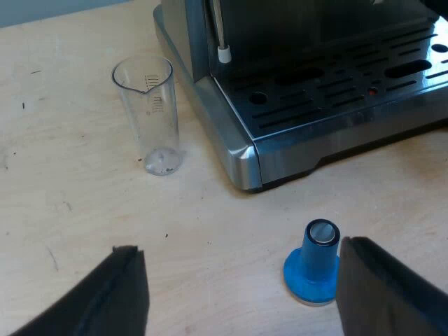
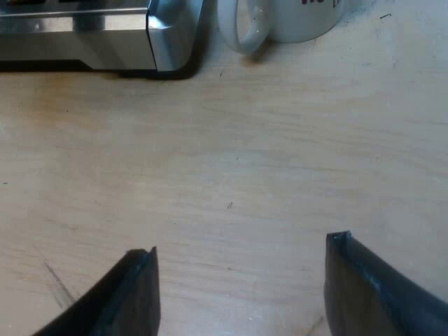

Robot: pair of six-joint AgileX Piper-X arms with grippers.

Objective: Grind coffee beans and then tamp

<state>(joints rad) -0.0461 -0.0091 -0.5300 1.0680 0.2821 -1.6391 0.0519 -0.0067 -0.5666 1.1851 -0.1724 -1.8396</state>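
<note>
Left gripper (image 1: 239, 246) up close: hangs over the wooden table (image 1: 70, 203), black fingers spread wide, grips nothing. Blue tamper (image 1: 315, 264) right there, upright on its base, at about three o'clock from the gap's middle, tucked just beside one finger (image 1: 378, 294); touching or not, cannot tell. Further out at eleven o'clock, clear measuring glass (image 1: 155, 115), upright, near the espresso machine (image 1: 238, 140) corner. Slotted drip tray (image 1: 336, 91) at one o'clock, steam wand (image 1: 220, 35) hanging above it. Over to the right gripper (image 2: 241, 245): likewise wide open, empty, above the table. White mug (image 2: 294, 17) at twelve o'clock, handle nearest the machine's metal corner at eleven.
</note>
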